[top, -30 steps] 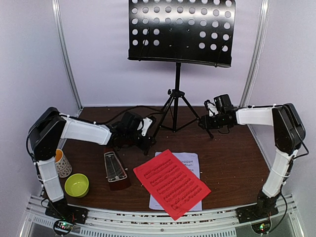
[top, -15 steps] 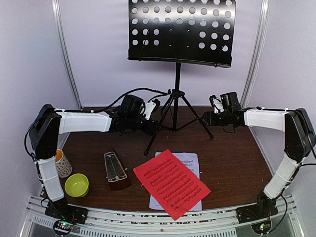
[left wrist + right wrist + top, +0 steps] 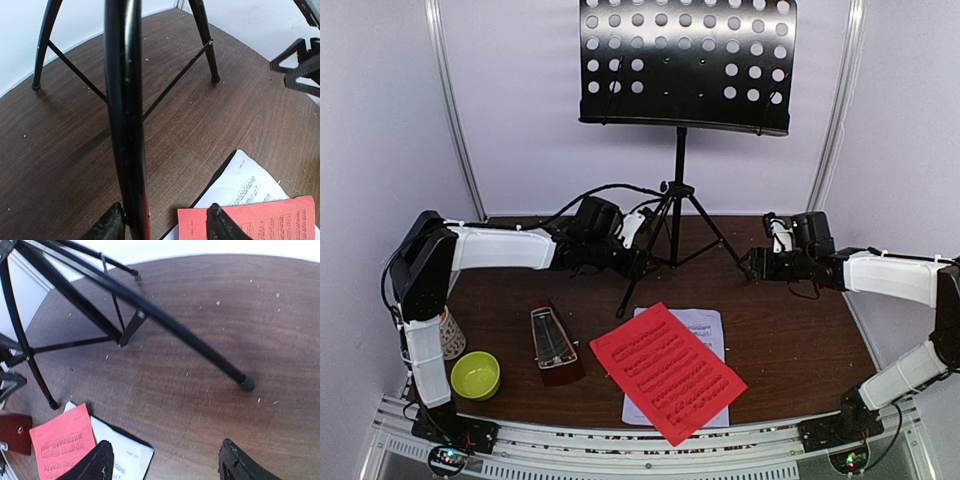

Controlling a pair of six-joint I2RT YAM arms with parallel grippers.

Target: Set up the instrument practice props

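The black music stand (image 3: pixel 688 62) stands at the back centre on its tripod. My left gripper (image 3: pixel 638 258) is open around the tripod's front left leg (image 3: pixel 125 125); the leg rests against the left finger and the right finger stands apart (image 3: pixel 166 210). My right gripper (image 3: pixel 752 264) is open and empty, just right of the right leg's foot (image 3: pixel 246 384) (image 3: pixel 166 445). The red sheet (image 3: pixel 665 370) lies on the white sheet (image 3: pixel 705 325) at the front centre. The wooden metronome (image 3: pixel 554 345) stands left of the sheets.
A yellow-green bowl (image 3: pixel 476 375) and a patterned mug (image 3: pixel 447 332) sit at the front left, by the left arm's base. Metal frame posts (image 3: pixel 455 120) and white walls close in the table's back and sides.
My right gripper has drawn back to the right, away from the stand's right leg, and opened wider. My left gripper has moved right and back along the front left leg.
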